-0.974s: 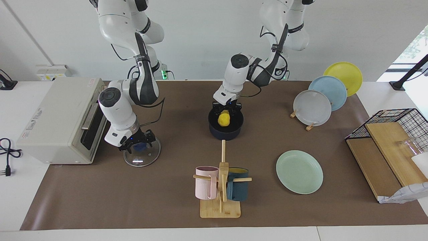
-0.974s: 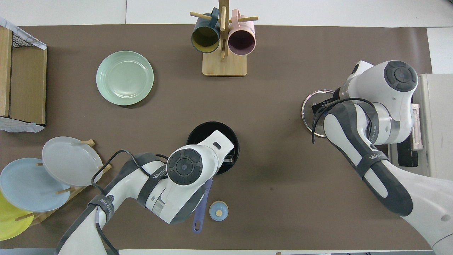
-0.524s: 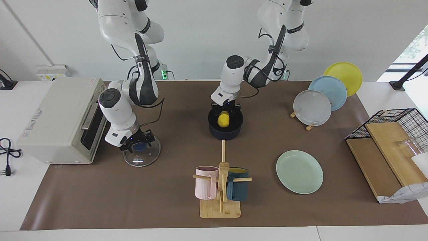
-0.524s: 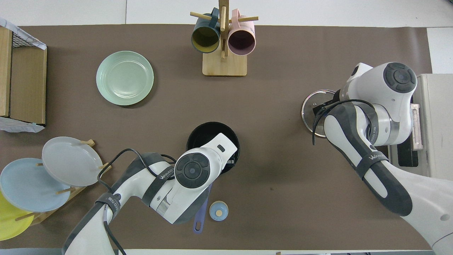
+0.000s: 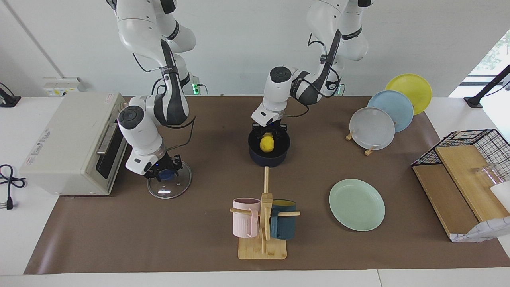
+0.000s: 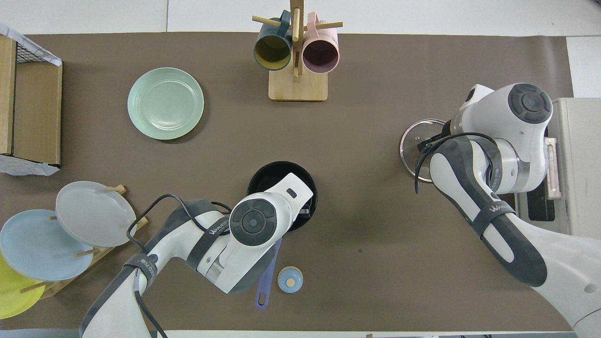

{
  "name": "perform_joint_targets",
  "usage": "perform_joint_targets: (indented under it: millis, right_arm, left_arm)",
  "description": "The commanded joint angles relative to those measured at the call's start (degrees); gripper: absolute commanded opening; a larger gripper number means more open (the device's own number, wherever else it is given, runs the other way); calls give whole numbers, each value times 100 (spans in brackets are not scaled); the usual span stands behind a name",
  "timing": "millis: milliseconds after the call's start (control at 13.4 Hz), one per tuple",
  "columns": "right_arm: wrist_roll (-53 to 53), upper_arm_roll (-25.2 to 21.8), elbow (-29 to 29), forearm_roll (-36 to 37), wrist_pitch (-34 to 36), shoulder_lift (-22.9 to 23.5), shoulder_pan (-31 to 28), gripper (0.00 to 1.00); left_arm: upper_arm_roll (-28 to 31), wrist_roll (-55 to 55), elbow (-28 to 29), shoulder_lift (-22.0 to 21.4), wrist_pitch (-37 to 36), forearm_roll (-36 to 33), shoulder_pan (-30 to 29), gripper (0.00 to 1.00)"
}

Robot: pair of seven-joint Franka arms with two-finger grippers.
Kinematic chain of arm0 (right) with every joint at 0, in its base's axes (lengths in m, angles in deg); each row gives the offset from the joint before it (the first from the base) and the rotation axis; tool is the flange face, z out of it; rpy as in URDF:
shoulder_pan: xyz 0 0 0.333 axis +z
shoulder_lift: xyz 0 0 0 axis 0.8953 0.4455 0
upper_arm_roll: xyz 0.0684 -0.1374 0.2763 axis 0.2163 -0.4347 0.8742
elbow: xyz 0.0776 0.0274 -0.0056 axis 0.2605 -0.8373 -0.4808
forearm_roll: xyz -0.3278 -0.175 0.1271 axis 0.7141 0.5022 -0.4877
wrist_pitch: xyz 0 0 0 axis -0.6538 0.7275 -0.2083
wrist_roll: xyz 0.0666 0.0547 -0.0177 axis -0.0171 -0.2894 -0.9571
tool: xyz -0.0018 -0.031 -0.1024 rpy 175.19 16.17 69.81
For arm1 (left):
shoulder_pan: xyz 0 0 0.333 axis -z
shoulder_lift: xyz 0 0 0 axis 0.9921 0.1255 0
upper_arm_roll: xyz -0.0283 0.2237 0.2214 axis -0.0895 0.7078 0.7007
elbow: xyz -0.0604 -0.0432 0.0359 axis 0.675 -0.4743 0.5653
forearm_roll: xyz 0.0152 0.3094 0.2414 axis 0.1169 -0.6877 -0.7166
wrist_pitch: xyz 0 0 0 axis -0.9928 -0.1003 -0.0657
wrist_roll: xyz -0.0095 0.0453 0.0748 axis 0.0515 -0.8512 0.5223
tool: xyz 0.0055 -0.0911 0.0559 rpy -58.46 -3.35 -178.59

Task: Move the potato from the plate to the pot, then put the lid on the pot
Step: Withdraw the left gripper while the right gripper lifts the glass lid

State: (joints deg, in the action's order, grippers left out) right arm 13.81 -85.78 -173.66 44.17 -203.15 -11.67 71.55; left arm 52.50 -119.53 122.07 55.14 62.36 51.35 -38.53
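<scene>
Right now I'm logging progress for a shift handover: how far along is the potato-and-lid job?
Done: the potato sits in the pot and the plate is bare. In hand: the left pincer hangs just above the potato, and the right pincer is down at the knob of the lid flat on the table. Left: carrying the lid onto the pot.

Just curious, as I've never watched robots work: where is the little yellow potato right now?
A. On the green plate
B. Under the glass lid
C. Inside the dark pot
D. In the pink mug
C: the potato sits inside the pot; the green plate lies bare.
</scene>
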Motion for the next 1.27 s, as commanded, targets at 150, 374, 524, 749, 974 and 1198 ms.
perform_joint_targets:
  millis: [150,374,524,749,974,1198]
  right_arm:
    - [-211,30,-116,-91,47,-130,-53,63]
    - [-211,30,-81,-91,108,-130,-53,48]
    - [-193,30,164,-74,484,-130,16,35]
    - [-79,30,559,-74,1011,-173,227,25]
    - [1041,22,1401,-22,2073,-226,927,25]
    - [2773,48,1975,401,2464,-200,1974,25]
  left_arm:
    - [7,543,-1178,-311,-1727,-70,-786,100]
    - [16,1114,-2038,-575,-2781,246,-1550,100]
    - [-1,1649,-2724,-681,-3607,361,-2348,100]
    - [86,2782,-3587,-681,-4637,344,-3290,100]
    - [51,3768,-3597,-883,-4815,82,-3960,100]
    - [51,3806,-3615,-919,-5165,-219,-3961,100]
